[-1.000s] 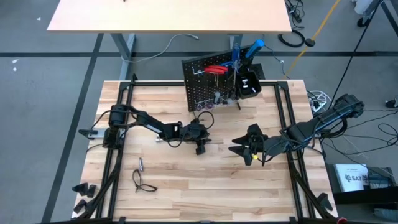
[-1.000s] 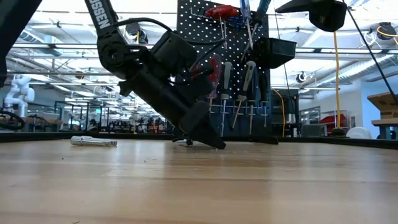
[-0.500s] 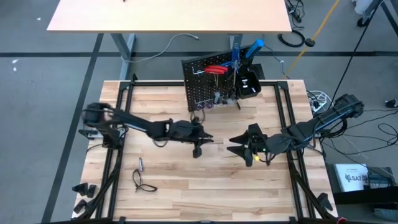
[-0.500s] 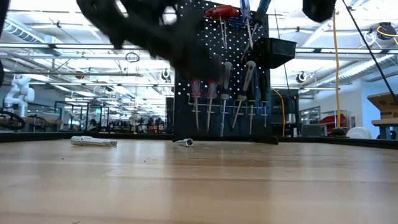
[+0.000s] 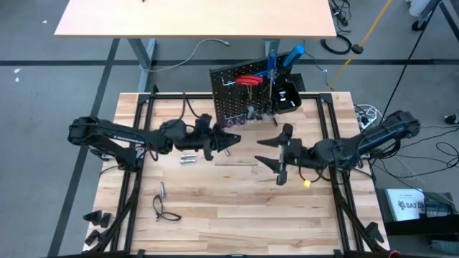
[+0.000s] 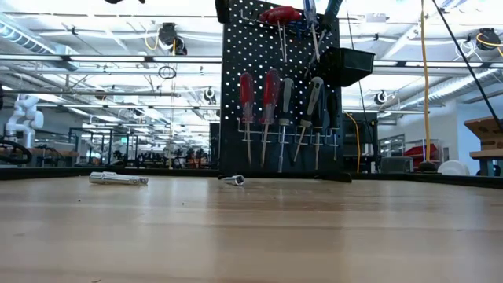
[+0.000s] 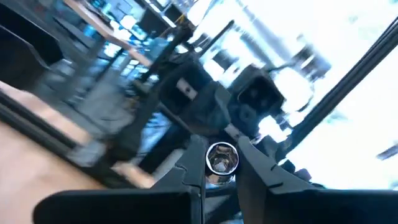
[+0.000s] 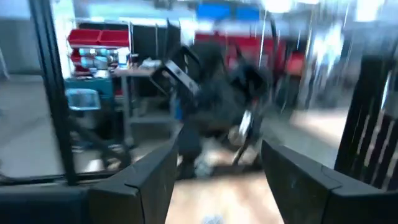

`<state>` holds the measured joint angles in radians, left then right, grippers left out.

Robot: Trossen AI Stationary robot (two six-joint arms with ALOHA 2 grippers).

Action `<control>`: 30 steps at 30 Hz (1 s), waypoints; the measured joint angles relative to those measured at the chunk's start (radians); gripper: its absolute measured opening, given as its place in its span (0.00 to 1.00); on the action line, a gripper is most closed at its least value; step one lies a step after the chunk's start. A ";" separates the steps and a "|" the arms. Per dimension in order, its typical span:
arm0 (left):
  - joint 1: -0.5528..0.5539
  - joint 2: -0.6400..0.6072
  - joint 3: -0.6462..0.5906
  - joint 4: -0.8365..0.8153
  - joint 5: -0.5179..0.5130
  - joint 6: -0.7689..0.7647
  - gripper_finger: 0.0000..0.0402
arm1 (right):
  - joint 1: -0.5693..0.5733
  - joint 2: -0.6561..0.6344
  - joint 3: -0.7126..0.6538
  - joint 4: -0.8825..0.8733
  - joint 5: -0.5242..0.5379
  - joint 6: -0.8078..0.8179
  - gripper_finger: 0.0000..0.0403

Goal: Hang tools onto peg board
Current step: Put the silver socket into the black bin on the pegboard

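The peg board (image 5: 244, 97) stood upright at the far edge of the table (image 5: 229, 222); its small black bin (image 5: 288, 95) hung at its right side, and what lay inside could not be made out; a blue-handled tool (image 5: 292, 56) slanted up beside the bin. Along the board's hook rail, screwdrivers (image 6: 269, 110) hung handle up and tip down, long axes vertical; a red-handled tool (image 6: 279, 14) sat at the top. The left gripper (image 7: 219, 177) hovered above the table just in front of the board, clenched on a small silver socket (image 7: 222, 157) whose round open end faced the wrist camera; the right gripper (image 5: 279, 158) hovered to the right of it, fingers spread and empty. Two silver bits (image 5: 188, 157) lay side by side on the wood below the left arm; another (image 5: 162, 189) lay nearer the front edge, beside a black loop (image 5: 166, 211).
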<state>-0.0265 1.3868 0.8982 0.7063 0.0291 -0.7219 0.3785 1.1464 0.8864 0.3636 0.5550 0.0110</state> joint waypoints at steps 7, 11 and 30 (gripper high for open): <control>0.000 0.003 0.000 0.064 0.005 -0.163 0.12 | -0.025 0.161 0.157 0.071 0.179 -0.411 0.56; -0.001 0.001 0.000 0.112 0.005 -0.164 0.12 | -0.047 0.263 0.253 0.068 0.203 -0.423 0.56; 0.004 0.002 -0.001 0.137 0.025 -0.183 0.15 | -0.069 0.399 0.366 0.050 0.284 -0.473 0.38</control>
<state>-0.0228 1.3884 0.8974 0.8437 0.0544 -0.9044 0.3094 1.5455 1.2522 0.4133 0.8391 -0.4618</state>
